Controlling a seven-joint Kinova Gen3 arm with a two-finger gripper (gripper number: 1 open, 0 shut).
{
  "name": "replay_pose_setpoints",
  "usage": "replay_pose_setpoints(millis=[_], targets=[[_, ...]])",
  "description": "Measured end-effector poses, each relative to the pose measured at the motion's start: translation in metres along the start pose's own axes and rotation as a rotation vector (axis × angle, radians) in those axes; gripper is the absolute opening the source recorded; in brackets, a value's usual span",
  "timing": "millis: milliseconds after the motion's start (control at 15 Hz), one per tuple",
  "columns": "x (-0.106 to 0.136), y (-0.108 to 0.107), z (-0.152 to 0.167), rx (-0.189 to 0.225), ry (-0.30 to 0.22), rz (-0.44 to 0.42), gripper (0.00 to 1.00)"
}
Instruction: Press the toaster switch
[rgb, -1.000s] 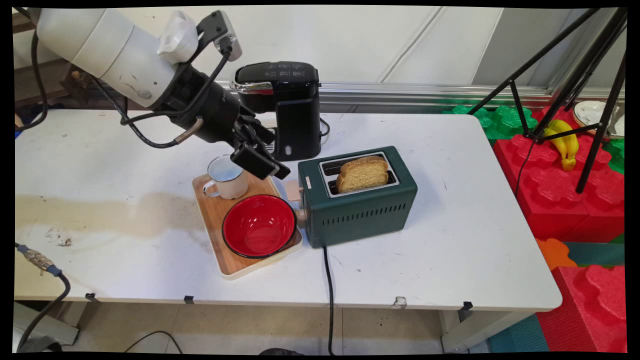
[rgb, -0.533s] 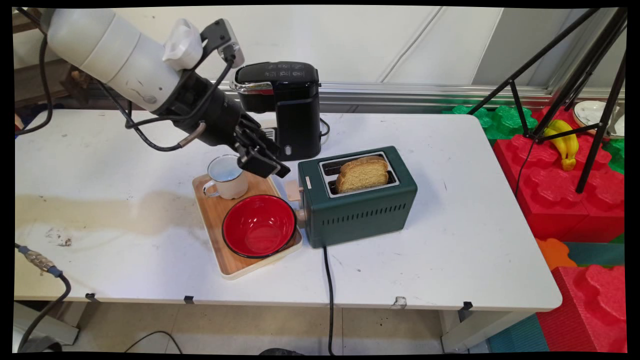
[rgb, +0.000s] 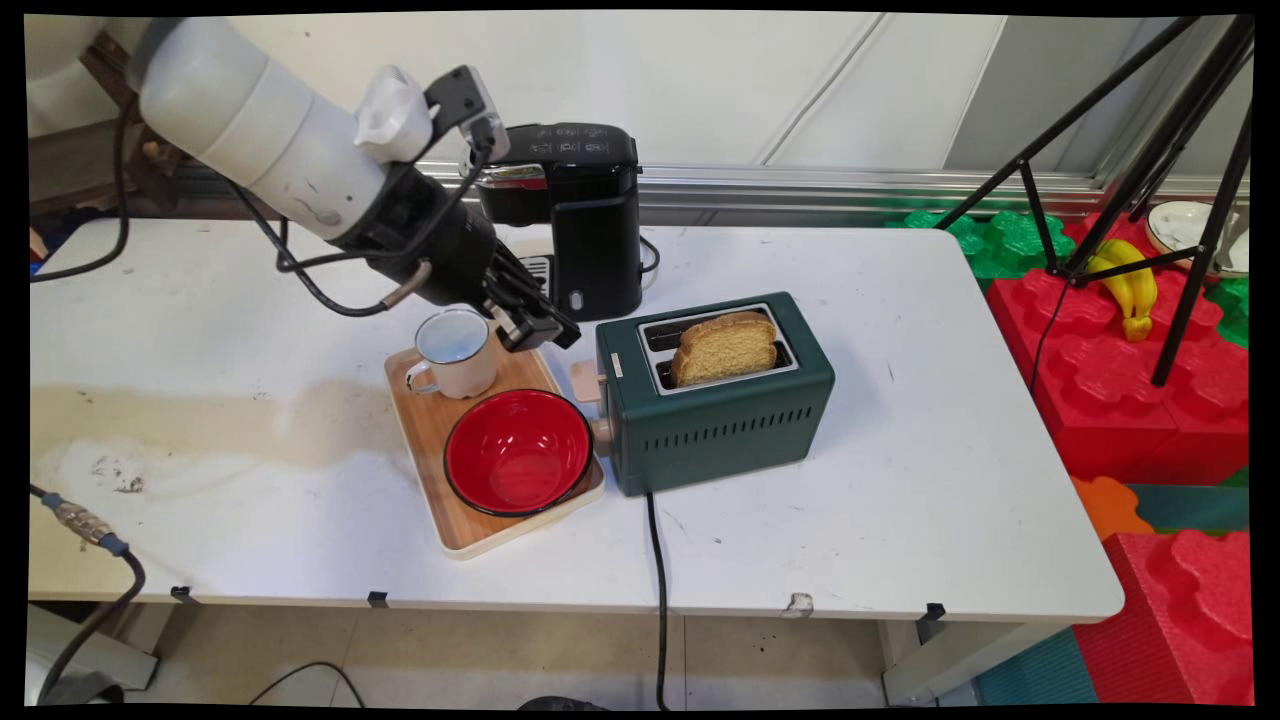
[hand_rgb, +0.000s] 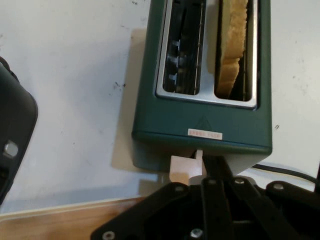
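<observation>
Gripper: black two-finger gripper (rgb: 545, 333) hangs low over the far end of the wooden tray (rgb: 440, 450), just beside the toaster's lever end. In the hand view the fingers (hand_rgb: 217, 172) appear pressed together, the tip close to the lever; contact cannot be confirmed.
Toaster: dark green two-slot toaster (rgb: 735, 425) stands near the desk's middle. One bread slice (rgb: 727, 347) stands upright in the slot toward the desk's near edge; the other slot is open.
Lever: pale beige slider (hand_rgb: 184, 169) on the toaster's end wall facing the tray.
Labels: small pale sticker (hand_rgb: 204, 134) on the toaster top by the lever end; print not legible. Control markings on the coffee machine lid not legible.
Coffee machine: black unit (rgb: 585, 215) toward the desk's far edge, behind gripper and toaster.
Tray contents: white mug (rgb: 455, 353) at the far end, just beside the gripper; red bowl (rgb: 518, 452) at the near end, close to the toaster.
Cord: black cable (rgb: 657, 580) runs from the toaster over the desk's near edge.
Open room: white desk (rgb: 950, 480) is bare right of the toaster to its right edge; left part bare but stained.
</observation>
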Motion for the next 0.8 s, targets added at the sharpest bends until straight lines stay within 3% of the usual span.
replay_pose_setpoints(millis=[800], targets=[[-0.009,-0.001,0.046,-0.003,-0.037,-0.037,0.00]])
